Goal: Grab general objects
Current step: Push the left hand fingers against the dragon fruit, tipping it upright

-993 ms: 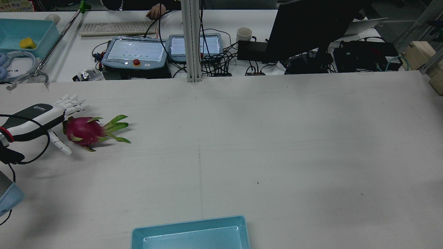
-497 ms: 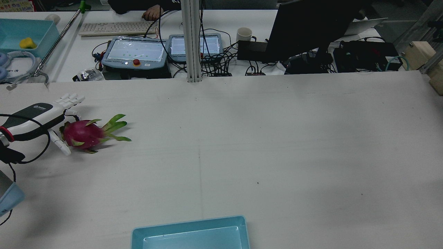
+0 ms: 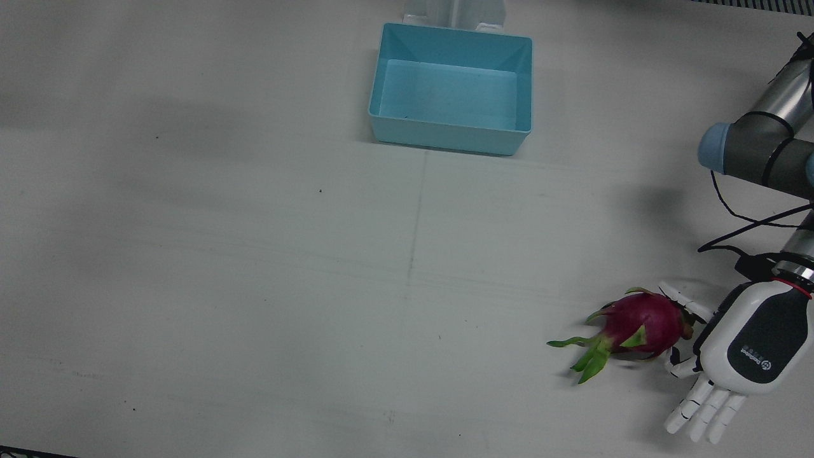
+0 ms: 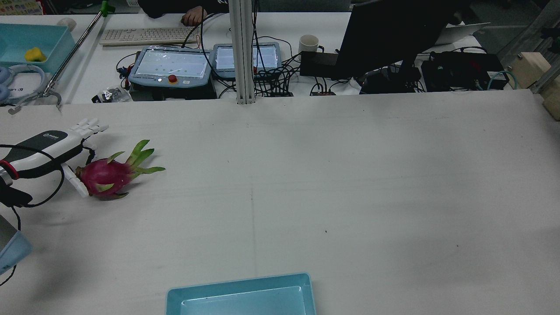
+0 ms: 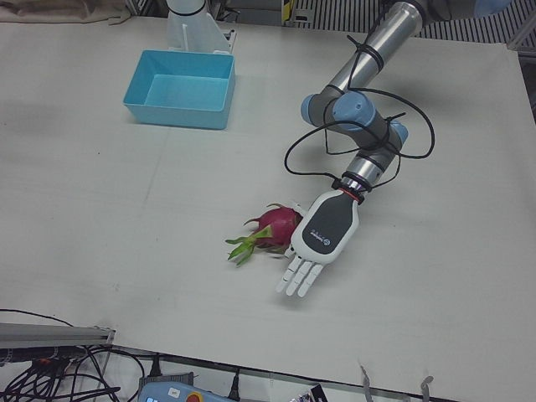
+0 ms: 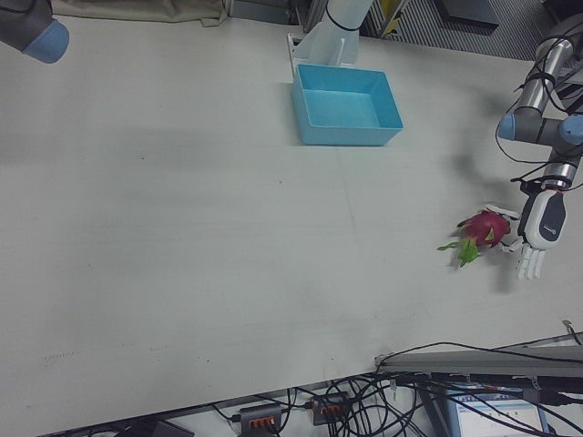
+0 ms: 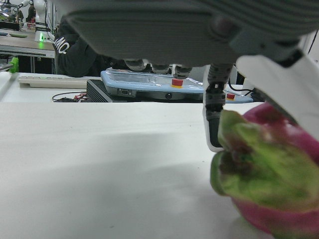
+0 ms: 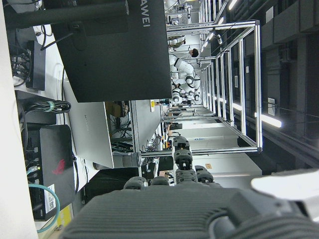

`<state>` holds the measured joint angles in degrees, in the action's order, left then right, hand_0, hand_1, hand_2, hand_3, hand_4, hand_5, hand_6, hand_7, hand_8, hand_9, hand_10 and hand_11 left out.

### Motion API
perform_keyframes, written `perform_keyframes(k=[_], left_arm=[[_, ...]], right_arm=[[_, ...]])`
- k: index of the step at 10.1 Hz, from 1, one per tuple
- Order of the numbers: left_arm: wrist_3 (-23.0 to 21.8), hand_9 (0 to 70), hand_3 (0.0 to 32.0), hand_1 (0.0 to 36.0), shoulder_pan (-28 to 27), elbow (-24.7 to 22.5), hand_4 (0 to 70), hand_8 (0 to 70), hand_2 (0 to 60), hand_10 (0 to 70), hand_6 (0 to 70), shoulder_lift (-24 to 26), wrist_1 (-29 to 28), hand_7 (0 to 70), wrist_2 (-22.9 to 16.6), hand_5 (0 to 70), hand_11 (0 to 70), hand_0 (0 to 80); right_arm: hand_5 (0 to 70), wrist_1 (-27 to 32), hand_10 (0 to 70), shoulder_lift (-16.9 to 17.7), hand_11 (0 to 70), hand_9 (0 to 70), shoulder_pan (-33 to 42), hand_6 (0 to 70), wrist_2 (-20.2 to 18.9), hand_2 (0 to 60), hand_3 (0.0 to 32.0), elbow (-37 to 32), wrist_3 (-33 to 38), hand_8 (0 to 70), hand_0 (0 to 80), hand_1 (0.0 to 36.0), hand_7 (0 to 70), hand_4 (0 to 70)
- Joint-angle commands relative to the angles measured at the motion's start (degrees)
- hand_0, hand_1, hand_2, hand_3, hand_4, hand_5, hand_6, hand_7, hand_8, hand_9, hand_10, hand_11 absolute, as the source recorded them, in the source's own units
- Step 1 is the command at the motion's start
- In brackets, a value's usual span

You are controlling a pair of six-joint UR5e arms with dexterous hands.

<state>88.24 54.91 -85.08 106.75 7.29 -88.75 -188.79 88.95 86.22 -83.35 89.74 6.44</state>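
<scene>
The dragon fruit (image 3: 641,323) lies on its side on the white worktop (image 3: 254,267), toward the 4 o'clock corner of the front view, its green leafy tips pointing to about 8 o'clock, away from the left hand (image 3: 741,356). That hand is palm-down just beside the fruit's rounded end, three fingers (image 3: 704,406) stretched out straight, while its thumb and forefinger close on the fruit. A thumb-side finger (image 3: 683,297) reaches along the far flank of the fruit; in the left hand view it seems to touch the skin, though the close blur makes contact hard to confirm. The blue bin (image 3: 450,88) sits at 12 o'clock in the front view, well apart from the fruit. The right hand (image 8: 199,209) shows its dark back in its own camera, and it is wide open.
</scene>
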Motion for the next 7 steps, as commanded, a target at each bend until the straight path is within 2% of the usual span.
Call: perform_keyframes(k=[1, 3, 5, 6, 7], left_arm=[[-0.26, 0.9, 0.0, 24.5, 0.02, -0.26, 50.2, 0.2, 60.0, 0.0, 0.2, -0.05, -0.09, 11.7, -0.02, 51.3, 0.0, 45.7], [-0.79, 0.9, 0.0, 31.4, 0.28, -1.83, 48.8, 0.3, 60.0, 0.0, 0.0, -0.40, -0.35, 11.8, -0.11, 49.5, 0.0, 41.7], [-1.75, 1.1, 0.0, 33.4, 0.37, -5.61, 50.7, 0.4, 60.0, 0.0, 0.0, -0.58, 0.78, 12.7, -0.72, 47.6, 0.0, 39.6], [-4.46, 1.2, 0.0, 34.0, 0.37, -6.15, 52.3, 0.3, 60.0, 0.0, 0.0, -0.67, 0.79, 13.0, -0.64, 46.4, 0.0, 38.8], [-4.74, 1.3, 0.0, 35.5, 0.29, -6.07, 54.2, 0.0, 60.0, 0.0, 0.0, -0.67, 0.88, 13.6, -0.64, 46.5, 0.0, 39.0]], right_arm=[[0.0, 0.00, 0.0, 0.00, 0.0, 0.0, 0.00, 0.0, 0.03, 0.0, 0.0, 0.00, -0.02, 0.0, 0.0, 0.0, 0.0, 0.0], [0.0, 0.00, 0.0, 0.00, 0.0, 0.0, 0.00, 0.0, 0.03, 0.0, 0.0, 0.00, -0.02, 0.0, 0.0, 0.0, 0.0, 0.0], [0.0, 0.00, 0.0, 0.00, 0.0, 0.0, 0.00, 0.0, 0.03, 0.0, 0.0, 0.09, -0.02, 0.0, 0.0, 0.0, 0.0, 0.0], [0.0, 0.00, 0.0, 0.00, 0.0, 0.0, 0.00, 0.0, -0.05, 0.0, 0.0, 0.00, -0.02, 0.0, 0.0, 0.0, 0.0, 0.0], [0.0, 0.00, 0.0, 0.00, 0.0, 0.0, 0.00, 0.0, 0.03, 0.0, 0.0, 0.09, -0.02, 0.0, 0.0, 0.0, 0.0, 0.0]])
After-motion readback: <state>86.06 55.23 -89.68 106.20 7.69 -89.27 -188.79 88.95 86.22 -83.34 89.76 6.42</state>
